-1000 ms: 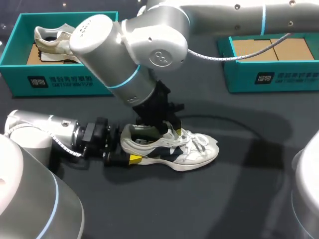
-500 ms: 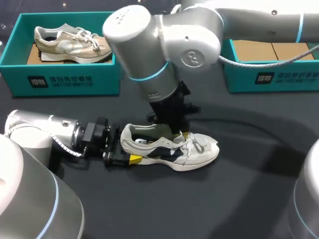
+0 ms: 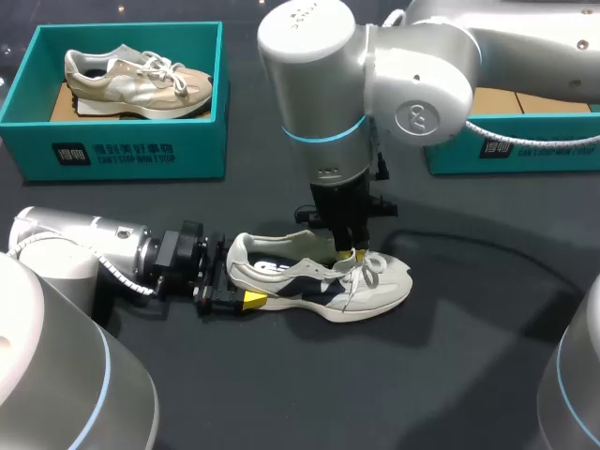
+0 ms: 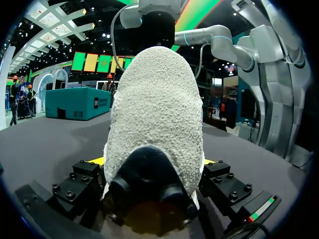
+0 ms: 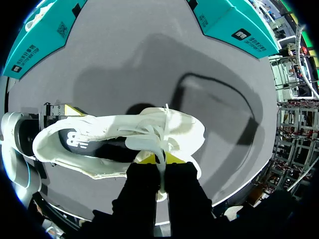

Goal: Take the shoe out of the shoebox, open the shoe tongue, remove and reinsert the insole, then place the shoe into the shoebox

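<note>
Lying on its sole on the dark table (image 3: 450, 375), the white shoe (image 3: 319, 281) with dark side panels is out of its box, and we place everything else by it. At the shoe's heel end, our left gripper (image 4: 153, 162) lies level with the tabletop, its two yellow-tipped fingers pressed against either side of the heel, clamping it. Directly above the shoe's lacing, our right gripper (image 5: 159, 159) points straight down, its fingers nearly together with a thin white strip of the shoe pinched between them; we cannot tell whether that strip is tongue or lace. Well behind the shoe's heel stands a teal shoebox (image 3: 112, 155) holding a beige shoe (image 3: 136, 80). Well behind the shoe's toe stands a second teal box (image 3: 511, 150), partly hidden by our right arm.
</note>
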Available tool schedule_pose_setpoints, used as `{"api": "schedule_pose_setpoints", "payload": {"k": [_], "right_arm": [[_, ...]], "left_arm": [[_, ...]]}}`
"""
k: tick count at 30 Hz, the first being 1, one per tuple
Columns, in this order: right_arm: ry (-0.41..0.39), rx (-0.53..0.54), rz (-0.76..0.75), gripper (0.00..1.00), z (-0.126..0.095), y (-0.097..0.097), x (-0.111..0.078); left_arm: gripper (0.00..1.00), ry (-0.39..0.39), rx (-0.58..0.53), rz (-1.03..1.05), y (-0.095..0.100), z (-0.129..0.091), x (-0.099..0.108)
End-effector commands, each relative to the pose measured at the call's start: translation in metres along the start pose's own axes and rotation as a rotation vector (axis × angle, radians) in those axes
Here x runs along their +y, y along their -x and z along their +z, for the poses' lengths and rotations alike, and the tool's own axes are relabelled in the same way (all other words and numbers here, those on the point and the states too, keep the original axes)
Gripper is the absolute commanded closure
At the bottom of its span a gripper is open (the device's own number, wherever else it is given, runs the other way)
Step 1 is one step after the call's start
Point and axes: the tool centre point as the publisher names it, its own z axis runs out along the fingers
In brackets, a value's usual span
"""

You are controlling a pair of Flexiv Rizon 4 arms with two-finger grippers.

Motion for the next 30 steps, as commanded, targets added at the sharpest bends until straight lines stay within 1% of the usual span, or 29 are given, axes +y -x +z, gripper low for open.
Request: {"api": "schedule_pose_setpoints", "payload": {"k": [1, 6, 15, 21, 30], "right_arm": [[0.004, 0.122, -0.029, 1.0, -0.001, 0.015, -0.003], [0.032, 0.187, -0.071, 1.0, -0.004, 0.026, -0.005], [0.042, 0.284, -0.086, 1.0, 0.005, 0.047, -0.005], [0.029, 0.335, -0.104, 1.0, 0.015, 0.05, -0.003], [0.005, 0.365, -0.119, 1.0, 0.032, 0.048, -0.002]], "left_arm": [[1.0, 0.0, -0.002, -0.001, -0.001, 0.0, 0.002], [1.0, 0.0, -0.002, -0.001, -0.001, 0.0, 0.002], [1.0, 0.0, -0.002, -0.001, -0.001, 0.0, 0.002], [1.0, 0.0, -0.002, -0.001, -0.001, 0.0, 0.002], [1.0, 0.0, -0.002, -0.001, -0.001, 0.0, 0.002]]}}
